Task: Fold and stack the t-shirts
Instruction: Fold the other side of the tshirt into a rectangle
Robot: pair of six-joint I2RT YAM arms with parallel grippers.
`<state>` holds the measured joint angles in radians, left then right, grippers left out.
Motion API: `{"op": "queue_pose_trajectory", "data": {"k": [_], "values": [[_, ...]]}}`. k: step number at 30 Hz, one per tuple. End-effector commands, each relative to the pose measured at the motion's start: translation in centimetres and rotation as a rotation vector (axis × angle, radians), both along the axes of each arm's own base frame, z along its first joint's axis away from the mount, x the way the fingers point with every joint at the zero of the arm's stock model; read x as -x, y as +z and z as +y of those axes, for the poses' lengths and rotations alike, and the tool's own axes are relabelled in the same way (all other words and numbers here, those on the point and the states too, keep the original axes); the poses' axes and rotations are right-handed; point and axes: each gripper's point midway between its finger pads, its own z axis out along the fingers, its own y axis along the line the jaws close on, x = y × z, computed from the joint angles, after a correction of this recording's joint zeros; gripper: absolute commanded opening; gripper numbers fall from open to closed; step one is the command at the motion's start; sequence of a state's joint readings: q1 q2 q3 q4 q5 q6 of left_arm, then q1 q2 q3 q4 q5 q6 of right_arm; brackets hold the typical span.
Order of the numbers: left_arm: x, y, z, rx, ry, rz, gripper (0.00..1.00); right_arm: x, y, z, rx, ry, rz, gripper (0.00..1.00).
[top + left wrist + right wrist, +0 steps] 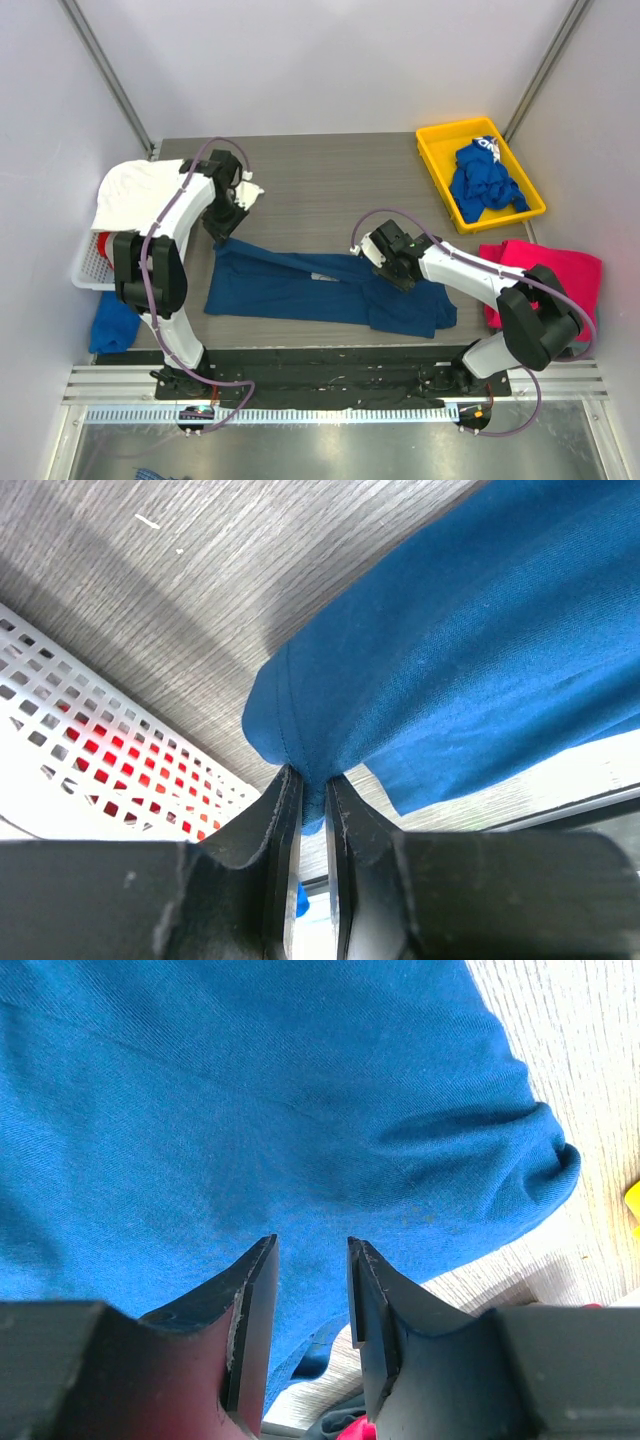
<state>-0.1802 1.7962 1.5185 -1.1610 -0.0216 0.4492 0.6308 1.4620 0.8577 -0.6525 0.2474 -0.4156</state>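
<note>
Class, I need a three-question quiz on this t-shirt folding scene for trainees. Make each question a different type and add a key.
1. True or false: the left claw is pinching an edge of the blue shirt spread on the table.
2. Where does the crumpled royal-blue shirt lie? A) on the bare table B) in the yellow tray C) under the left claw
3. Short answer: what colour is the shirt at the table's near right corner?

Key: 1 true; 2 B; 3 pink, it is the pink shirt.
</note>
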Motion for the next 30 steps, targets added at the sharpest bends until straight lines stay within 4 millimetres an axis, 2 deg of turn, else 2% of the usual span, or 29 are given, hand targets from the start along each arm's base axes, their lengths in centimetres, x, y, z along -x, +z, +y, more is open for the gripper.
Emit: {"op": "queue_pose_trajectory", "data": {"k": [1, 9, 14, 18, 21, 25, 30], "values": [[-0.1, 1.8, 0.0, 0.018, 0.009, -0.029, 0.18, 0.0, -0.2, 0.0, -0.003, 0.003, 0.003, 0.4], [-1.5, 2.0, -0.2, 0.022, 0.01, -0.068, 0.18, 0.1, -0.4, -0.1, -0.002, 0.005, 0.007, 0.4], [-3.2, 2.3, 0.0, 0.007, 0.023, -0.122, 0.18, 0.3, -0.6, -0.1, -0.004, 0.004, 0.015, 0.4], [-3.3, 1.5, 0.2, -0.009, 0.024, -0.103, 0.18, 0.3, -0.5, -0.2, -0.001, 0.005, 0.008, 0.39], [-2.6, 0.2, 0.6, -0.029, 0.02, -0.072, 0.18, 0.4, -0.6, -0.2, -0.001, 0.007, 0.012, 0.39], [-0.7, -1.5, 1.0, -0.048, 0.007, -0.013, 0.18, 0.6, -0.8, -0.4, 0.005, 0.011, 0.016, 0.39], [1.2, -1.8, 0.9, -0.029, -0.002, 0.031, 0.18, 0.4, -0.8, -0.3, 0.006, 0.011, 0.018, 0.39]]}}
